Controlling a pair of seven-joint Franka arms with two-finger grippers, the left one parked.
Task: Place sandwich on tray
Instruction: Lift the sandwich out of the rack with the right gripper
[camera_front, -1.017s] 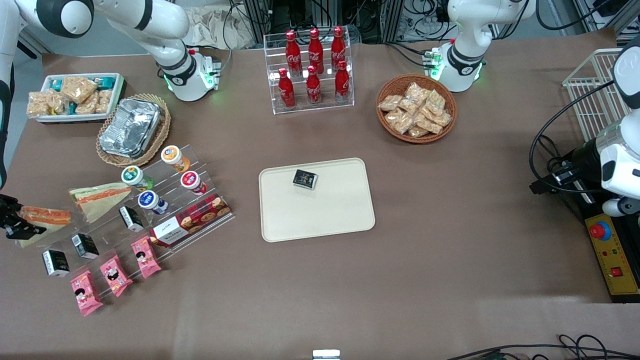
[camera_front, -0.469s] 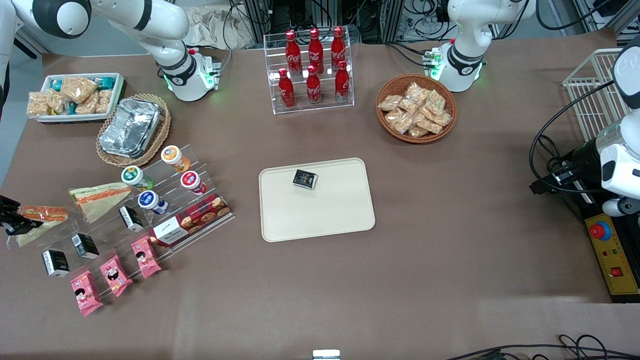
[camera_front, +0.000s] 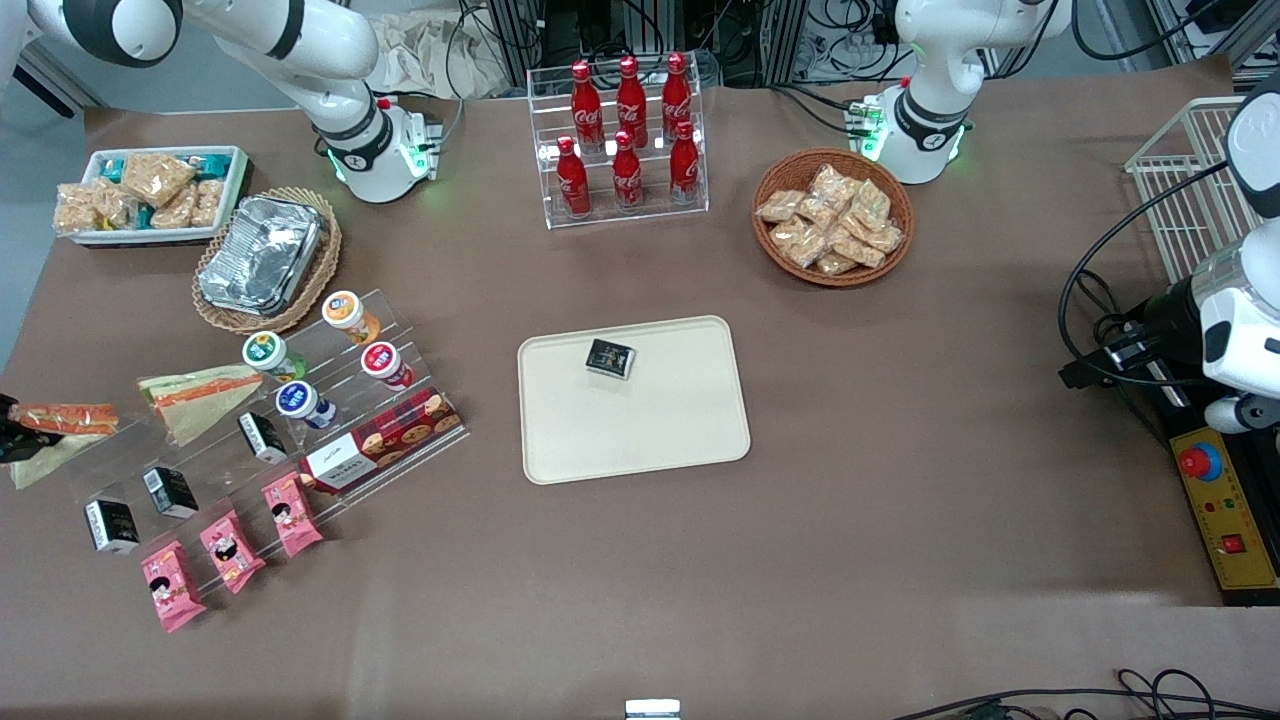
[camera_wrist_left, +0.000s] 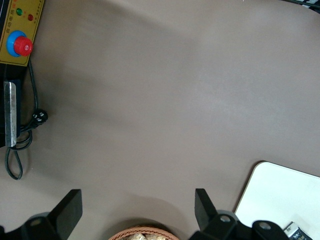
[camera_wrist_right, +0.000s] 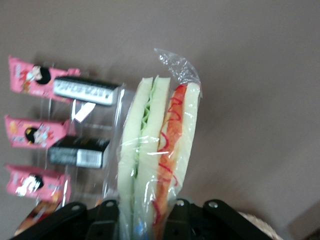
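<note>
Brown table (camera_front: 640, 560): gripper (camera_wrist_right: 142, 212) (jaws clamped) holds sandwich (camera_wrist_right: 157, 155).

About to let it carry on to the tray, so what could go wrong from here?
The claw pinches only one end of the sandwich, over slick clear wrap, so it may slip or sag in transit. The route to the tray passes the acrylic snack rack; a low carry could clip it. A small black box already occupies part of the tray.

The working arm (camera_front: 290, 50) is glossy white with black joint bands, green base lights, and a black hand (camera_wrist_right: 142, 220).
</note>
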